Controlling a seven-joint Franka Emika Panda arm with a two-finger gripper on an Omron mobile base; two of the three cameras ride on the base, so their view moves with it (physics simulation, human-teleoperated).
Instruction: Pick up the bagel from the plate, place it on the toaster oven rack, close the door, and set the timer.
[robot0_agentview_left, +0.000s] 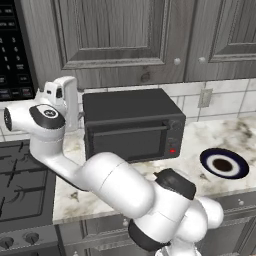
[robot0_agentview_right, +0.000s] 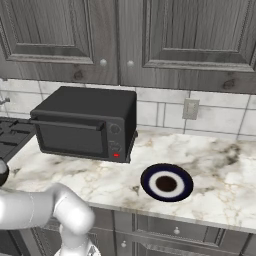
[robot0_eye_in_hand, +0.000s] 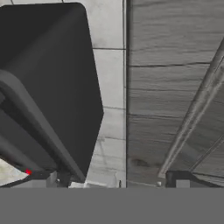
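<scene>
Marble bench, oven shut

Navy plate (robot0_agentview_right: 166, 183) lies bare on the bench (robot0_agentview_right: 220, 190), right of the oven (robot0_agentview_right: 86, 123), whose door (robot0_agentview_right: 69, 136) is closed. Claw (robot0_eye_in_hand: 109, 180) fingertips (robot0_eye_in_hand: 176, 178) stand well apart, facing oven top and grey cabinets (robot0_eye_in_hand: 175, 87) behind.

White arm folded leftward, gripper (robot0_eye_in_hand: 109, 180) fingertips wide apart.
</scene>
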